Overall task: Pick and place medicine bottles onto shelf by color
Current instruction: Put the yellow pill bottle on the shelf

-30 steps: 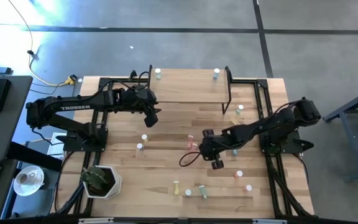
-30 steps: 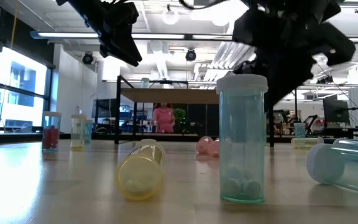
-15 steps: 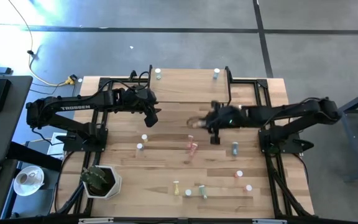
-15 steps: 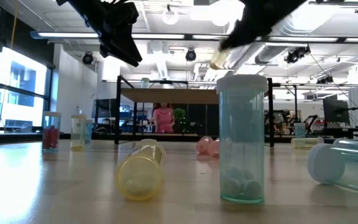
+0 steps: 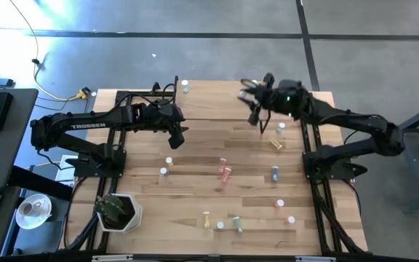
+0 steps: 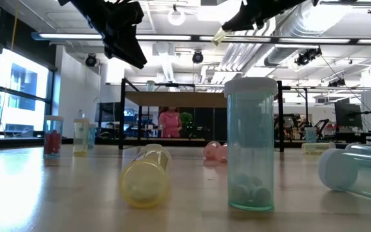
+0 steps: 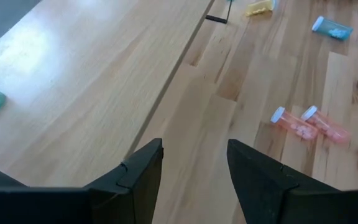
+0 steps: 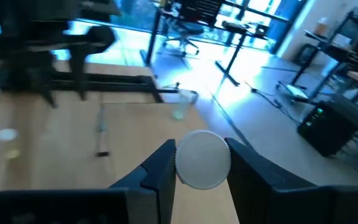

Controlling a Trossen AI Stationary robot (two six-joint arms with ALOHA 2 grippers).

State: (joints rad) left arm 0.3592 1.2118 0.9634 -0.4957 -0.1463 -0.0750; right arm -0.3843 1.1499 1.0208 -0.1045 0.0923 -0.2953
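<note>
Where shelf (image 5: 217, 102) stands, pink bottles (image 5: 225, 172) lie nr.

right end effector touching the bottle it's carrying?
Touching. Right wrist view: the white-capped bottle sits clamped between both fingers of the right end effector.

The whole table (image 5: 195, 167) is seen straight down from well above in the high view, while the low view is taken at tabletop height, very close to a standing bottle (image 6: 250, 143) and aimed level across the wood at the shelf (image 6: 172, 100) and the room behind. The left wrist view is pointed down past two dark fingers (image 7: 132, 180) at the shelf board and the tabletop beyond. The right wrist view is aimed along the shelf toward the room; the shelf is shared by all four views.
</note>
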